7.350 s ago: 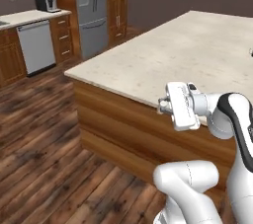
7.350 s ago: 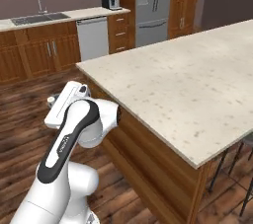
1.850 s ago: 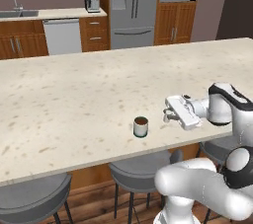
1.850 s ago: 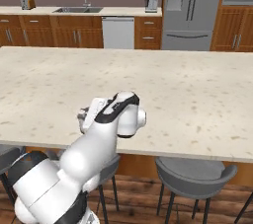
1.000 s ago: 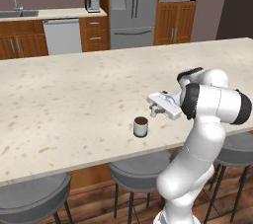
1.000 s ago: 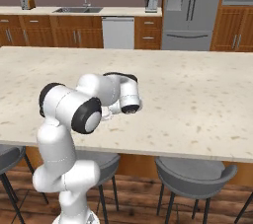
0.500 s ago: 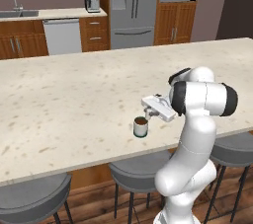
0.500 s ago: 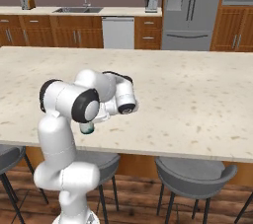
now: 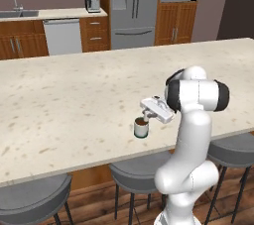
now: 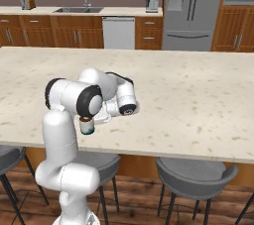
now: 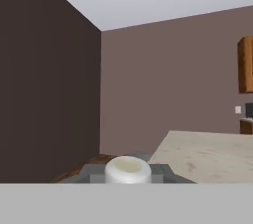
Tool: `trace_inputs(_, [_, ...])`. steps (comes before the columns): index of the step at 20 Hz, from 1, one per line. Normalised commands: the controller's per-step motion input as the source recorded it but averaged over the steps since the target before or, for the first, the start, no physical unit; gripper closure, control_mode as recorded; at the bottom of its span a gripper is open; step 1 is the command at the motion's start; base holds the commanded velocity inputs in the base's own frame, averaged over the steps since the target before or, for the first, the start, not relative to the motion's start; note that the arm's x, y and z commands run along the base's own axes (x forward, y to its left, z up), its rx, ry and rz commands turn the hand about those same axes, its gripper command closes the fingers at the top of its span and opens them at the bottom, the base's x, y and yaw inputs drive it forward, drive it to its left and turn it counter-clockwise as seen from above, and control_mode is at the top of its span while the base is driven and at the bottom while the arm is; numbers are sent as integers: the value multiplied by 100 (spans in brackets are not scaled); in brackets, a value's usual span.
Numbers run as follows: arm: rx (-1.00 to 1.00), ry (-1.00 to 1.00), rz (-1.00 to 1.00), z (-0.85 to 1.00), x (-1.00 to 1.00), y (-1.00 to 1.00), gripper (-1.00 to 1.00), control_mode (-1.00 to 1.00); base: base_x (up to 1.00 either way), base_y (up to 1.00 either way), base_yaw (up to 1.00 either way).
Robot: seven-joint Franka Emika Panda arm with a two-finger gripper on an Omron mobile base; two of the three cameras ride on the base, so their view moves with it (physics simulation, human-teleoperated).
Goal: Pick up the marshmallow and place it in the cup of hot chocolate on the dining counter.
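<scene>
Above the cup of hot chocolate (image 9: 141,128), the gripper (image 9: 147,115) clasps the marshmallow (image 11: 128,169); grey stools (image 9: 138,175) stand below.

We are seeing the tabletop (image 9: 64,100) lying bare on all sides of the cup of hot chocolate (image 9: 141,128), which is standing near its front edge. The pincer (image 9: 149,115) is hanging just above the cup's rim, with the marshmallow (image 11: 128,169) sitting between its fingertips, so the cup's mouth is lying directly beneath it. Grey stools (image 9: 144,175) are standing under the front edge, below the surface. In the right base view, our own arm's elbow (image 10: 74,97) is showing just above the cup.
</scene>
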Motion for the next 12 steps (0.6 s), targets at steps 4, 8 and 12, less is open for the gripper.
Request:
trace_inputs(4, [-1,0,0,-27,12,0,100,-100,0,0,0])
trace_inputs(8, [-3,0,0,-27,23,4,100,-100,0,0,0])
trace_inputs(12, [-3,0,0,-21,32,15,100,-100,0,0,0])
